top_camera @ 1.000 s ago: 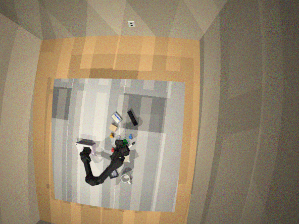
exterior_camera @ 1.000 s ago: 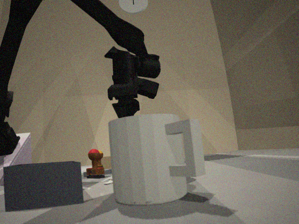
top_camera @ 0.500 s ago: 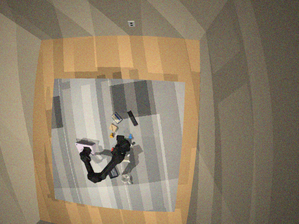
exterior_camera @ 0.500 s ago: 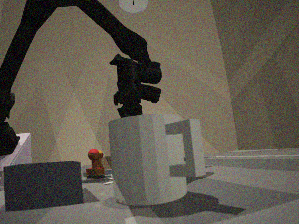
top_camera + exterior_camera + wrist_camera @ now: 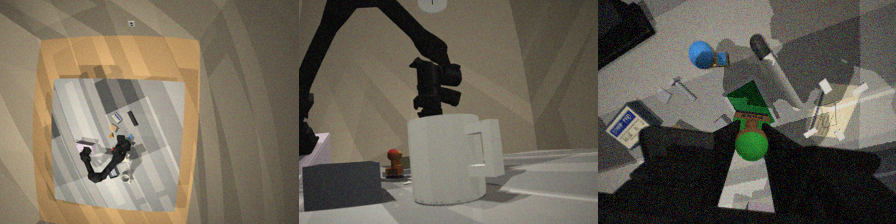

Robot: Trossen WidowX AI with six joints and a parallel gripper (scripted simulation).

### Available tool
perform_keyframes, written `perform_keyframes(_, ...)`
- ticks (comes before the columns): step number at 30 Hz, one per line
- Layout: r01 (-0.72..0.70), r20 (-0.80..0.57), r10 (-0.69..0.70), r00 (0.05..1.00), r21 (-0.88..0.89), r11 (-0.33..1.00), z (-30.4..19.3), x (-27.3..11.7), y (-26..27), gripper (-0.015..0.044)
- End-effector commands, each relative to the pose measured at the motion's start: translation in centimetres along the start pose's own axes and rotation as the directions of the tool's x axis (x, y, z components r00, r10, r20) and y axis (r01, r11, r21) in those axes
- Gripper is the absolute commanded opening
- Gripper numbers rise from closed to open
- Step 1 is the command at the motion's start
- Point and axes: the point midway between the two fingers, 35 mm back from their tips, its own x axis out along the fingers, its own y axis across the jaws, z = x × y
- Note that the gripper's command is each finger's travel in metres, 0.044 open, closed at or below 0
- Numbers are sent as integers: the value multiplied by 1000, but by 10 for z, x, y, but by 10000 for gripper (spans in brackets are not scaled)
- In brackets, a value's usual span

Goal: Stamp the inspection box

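My gripper (image 5: 751, 125) is shut on the green-knobbed stamp (image 5: 751, 146). In the wrist view the stamp's brown base overlaps the near edge of the green ink pad (image 5: 749, 92), which is partly in shadow. I cannot tell whether the base touches the pad; the mug hides the fingertips in the exterior view. The cream card (image 5: 849, 99) lies right of the pad, with white tape at its corners and a faint drawn outline, partly shaded. A blue-knobbed stamp (image 5: 701, 55) (image 5: 130, 136) lies beyond the pad to the left. A red-knobbed stamp (image 5: 394, 154) (image 5: 112, 149) stands near the arm.
A marker (image 5: 784, 82) lies between pad and card. A labelled box (image 5: 628, 126) (image 5: 116, 117), tan block (image 5: 113, 127), yellow-knobbed stamp (image 5: 111, 135) and black bar (image 5: 132, 118) lie further off. A white mug (image 5: 448, 161) (image 5: 125, 178) and dark box (image 5: 342, 186) stand near the exterior camera.
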Motion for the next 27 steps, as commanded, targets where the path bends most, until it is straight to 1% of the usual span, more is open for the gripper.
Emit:
perform_keyframes(1,5,0,-5,1000,-5,1000,-1,3,-1,0)
perform_keyframes(27,6,0,-6,1000,-4,1000,-1,21,-1,0)
